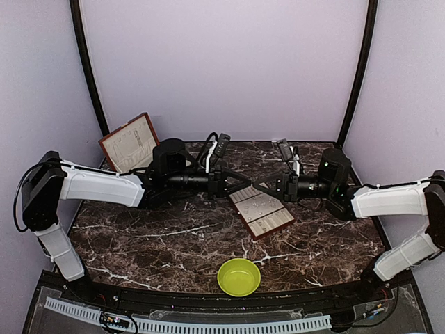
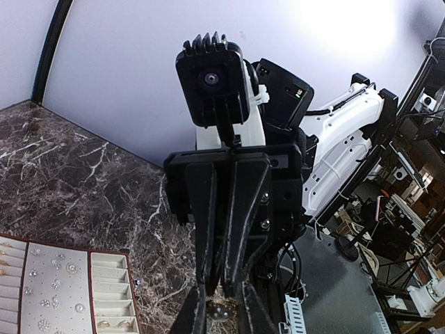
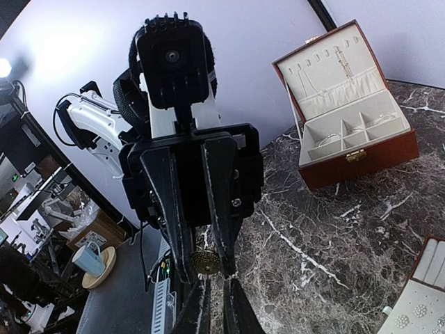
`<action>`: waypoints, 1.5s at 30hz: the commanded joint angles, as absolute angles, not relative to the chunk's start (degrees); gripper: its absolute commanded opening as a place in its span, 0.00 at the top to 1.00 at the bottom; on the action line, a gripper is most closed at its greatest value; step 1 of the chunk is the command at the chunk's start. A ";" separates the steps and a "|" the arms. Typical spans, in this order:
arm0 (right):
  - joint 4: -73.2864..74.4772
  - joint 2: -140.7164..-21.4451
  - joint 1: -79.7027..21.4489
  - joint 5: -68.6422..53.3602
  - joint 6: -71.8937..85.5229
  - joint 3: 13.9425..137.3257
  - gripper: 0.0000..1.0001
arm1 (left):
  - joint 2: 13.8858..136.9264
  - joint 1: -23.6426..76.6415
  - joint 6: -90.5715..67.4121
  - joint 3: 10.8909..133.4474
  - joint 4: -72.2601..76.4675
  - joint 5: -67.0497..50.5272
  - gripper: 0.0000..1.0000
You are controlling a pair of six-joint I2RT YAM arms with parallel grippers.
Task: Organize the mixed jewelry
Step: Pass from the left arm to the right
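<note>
My two grippers meet tip to tip above the table's middle. A small round gold stud (image 3: 205, 261) sits between them; it also shows in the left wrist view (image 2: 221, 311). My right gripper (image 3: 215, 296) (image 1: 260, 186) has its fingers nearly together, closing on the stud at their tips. My left gripper (image 2: 222, 313) (image 1: 248, 186) is nearly shut, its fingers holding the stud's disc. The flat tray (image 1: 261, 212) with cream rows lies just below the grippers; several tiny pale studs (image 2: 59, 282) rest on it. Thin hoops lie in the open box's compartments (image 3: 334, 139).
The red-brown hinged box (image 1: 128, 142) stands open at the back left, also in the right wrist view (image 3: 361, 156). A yellow-green bowl (image 1: 238, 276) sits near the front edge. The tray's corner shows in the right wrist view (image 3: 417, 306). Dark marbled tabletop lies around them.
</note>
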State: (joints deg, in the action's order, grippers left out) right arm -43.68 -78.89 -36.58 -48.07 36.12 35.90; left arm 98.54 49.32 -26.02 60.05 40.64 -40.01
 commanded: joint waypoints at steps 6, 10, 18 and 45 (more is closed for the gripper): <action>-45.79 -80.19 -37.76 -49.92 36.12 38.18 0.92 | 96.45 49.08 -26.61 59.66 42.80 -41.06 0.89; -45.91 -80.50 -37.96 -50.01 36.05 38.41 0.93 | 96.49 49.13 -26.62 59.64 42.80 -41.26 0.89; -46.23 -80.94 -38.08 -49.63 36.14 38.41 0.99 | 96.52 49.14 -26.78 59.63 43.05 -41.63 0.89; -48.29 -75.48 -37.54 -44.60 36.32 34.16 1.00 | 93.74 48.06 -27.54 56.99 43.95 -39.78 0.27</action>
State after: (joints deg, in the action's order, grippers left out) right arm -45.32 -76.84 -37.52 -45.01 36.12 35.16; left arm 96.62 48.71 -26.87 58.17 41.69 -39.35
